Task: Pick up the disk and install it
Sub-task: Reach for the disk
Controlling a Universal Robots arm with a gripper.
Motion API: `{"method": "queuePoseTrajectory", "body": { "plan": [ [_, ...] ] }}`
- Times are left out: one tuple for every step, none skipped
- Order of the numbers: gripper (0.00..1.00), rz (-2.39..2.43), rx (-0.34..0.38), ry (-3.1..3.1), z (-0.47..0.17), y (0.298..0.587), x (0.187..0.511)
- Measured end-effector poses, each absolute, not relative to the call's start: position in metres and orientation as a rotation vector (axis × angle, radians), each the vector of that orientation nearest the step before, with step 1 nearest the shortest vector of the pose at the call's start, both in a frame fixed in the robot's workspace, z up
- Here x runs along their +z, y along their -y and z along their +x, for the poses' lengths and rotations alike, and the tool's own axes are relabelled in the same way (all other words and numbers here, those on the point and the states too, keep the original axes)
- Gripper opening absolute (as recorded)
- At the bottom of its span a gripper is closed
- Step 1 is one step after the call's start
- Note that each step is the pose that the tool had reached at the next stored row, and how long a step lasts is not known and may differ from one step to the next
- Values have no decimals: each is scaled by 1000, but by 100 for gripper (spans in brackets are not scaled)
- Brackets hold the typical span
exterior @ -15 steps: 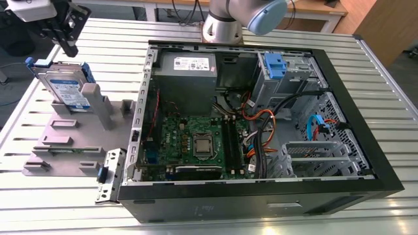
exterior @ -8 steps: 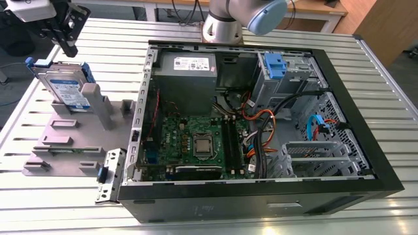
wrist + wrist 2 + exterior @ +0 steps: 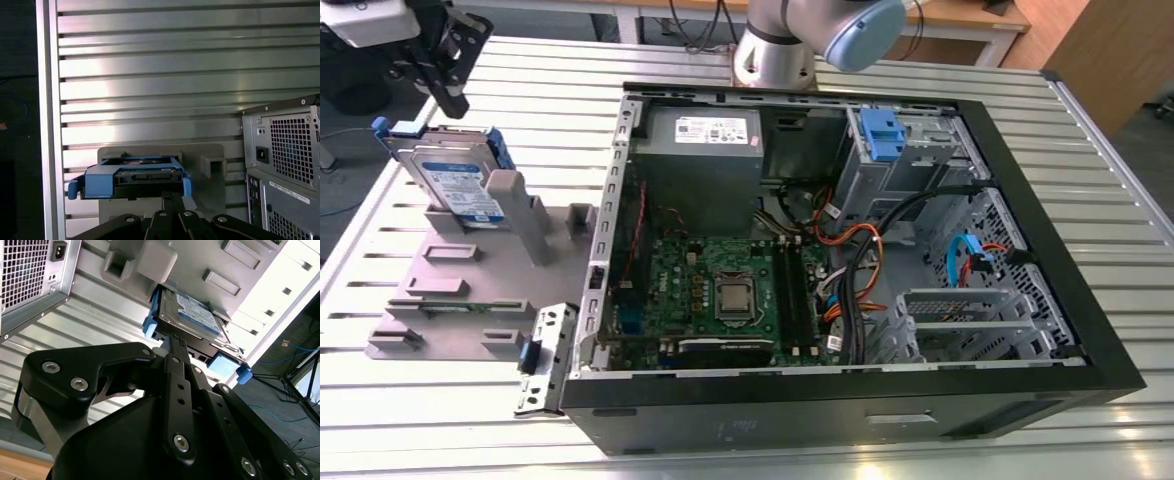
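Note:
The disk [image 3: 458,185] is a silver hard drive with a blue-and-white label and a blue bracket. It stands on edge in a grey holder [image 3: 454,290] on the slatted table, at the exterior view's left, outside the computer case. My gripper [image 3: 454,106] hangs just above the disk's top edge, its black fingers drawn together with nothing between them. In the second wrist view the fingertips [image 3: 175,340] point at the edge of the disk [image 3: 197,315]. The first wrist view shows the disk's connector end [image 3: 145,176] straight ahead of the gripper [image 3: 170,200].
The open computer case [image 3: 1101,330] lies flat in the middle of the table. Inside are a motherboard [image 3: 720,290], a power supply [image 3: 700,130], loose cables and a drive bay with a blue latch [image 3: 881,135]. A metal cage [image 3: 961,320] sits near the front right. The arm's base [image 3: 781,50] stands behind the case.

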State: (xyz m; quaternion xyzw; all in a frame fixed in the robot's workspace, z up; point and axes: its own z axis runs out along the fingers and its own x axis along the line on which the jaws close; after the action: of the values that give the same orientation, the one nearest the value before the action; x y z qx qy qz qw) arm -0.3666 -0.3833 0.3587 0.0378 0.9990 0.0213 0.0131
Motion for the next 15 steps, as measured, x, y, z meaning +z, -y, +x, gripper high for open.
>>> {"method": "queuePoseTrajectory", "body": {
  "plan": [
    [11, 118, 66, -3113, -369, 383, 358],
    [11, 118, 66, -3112, -371, 383, 358],
    [11, 118, 66, -3112, -372, 383, 357],
    [11, 118, 66, -3112, -373, 383, 356],
    [11, 118, 65, -3112, -375, 383, 355],
    [11, 118, 64, -3112, -376, 383, 354],
    [11, 118, 63, -3112, -377, 383, 354],
    [11, 118, 62, -3112, -378, 383, 353],
    [11, 118, 61, -3112, -379, 383, 352],
    [11, 118, 60, -3112, -379, 383, 352],
    [11, 118, 59, -3113, -380, 383, 351],
    [11, 118, 58, -3113, -381, 383, 350],
    [11, 118, 57, -3112, -381, 383, 349],
    [11, 118, 56, -3113, -382, 383, 348],
    [11, 118, 55, -3112, -383, 383, 348]
  ]
}}
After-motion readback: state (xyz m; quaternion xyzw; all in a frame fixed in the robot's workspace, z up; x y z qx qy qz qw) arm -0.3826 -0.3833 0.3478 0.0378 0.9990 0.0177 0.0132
